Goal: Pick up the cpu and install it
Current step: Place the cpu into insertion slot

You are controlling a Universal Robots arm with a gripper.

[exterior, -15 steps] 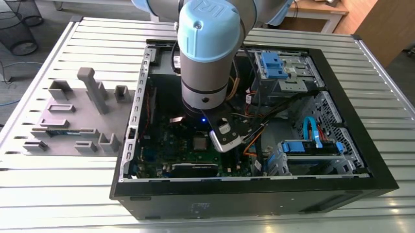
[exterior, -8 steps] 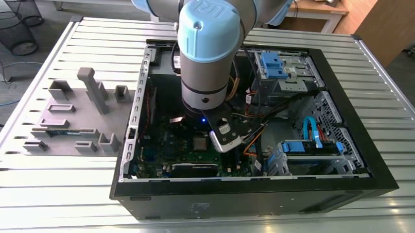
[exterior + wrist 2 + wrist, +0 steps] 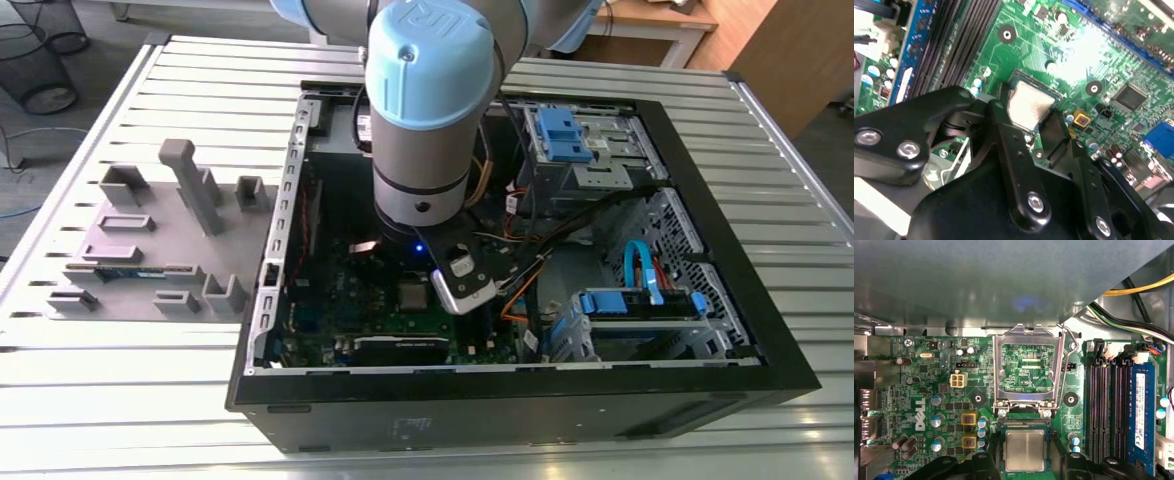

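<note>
- The cpu (image 3: 1025,450) sits at the socket of the green motherboard (image 3: 919,385), just beside the board's flipped-up metal retention frame (image 3: 1026,367).
- The hand (image 3: 1026,117) straddles the cpu; whether it grips cannot be told.

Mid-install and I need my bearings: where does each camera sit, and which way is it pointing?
Exterior view: off the arm, raised above the slatted table, looking down into the open computer case; the arm reaches inside.
First wrist view: on the wrist, facing squarely onto the motherboard and raised socket lid; black parts of the hand show.
Second wrist view: on the wrist, looking obliquely across the board past the hand's black links.
Shared: both wrist views show the cpu at the hand.
</note>
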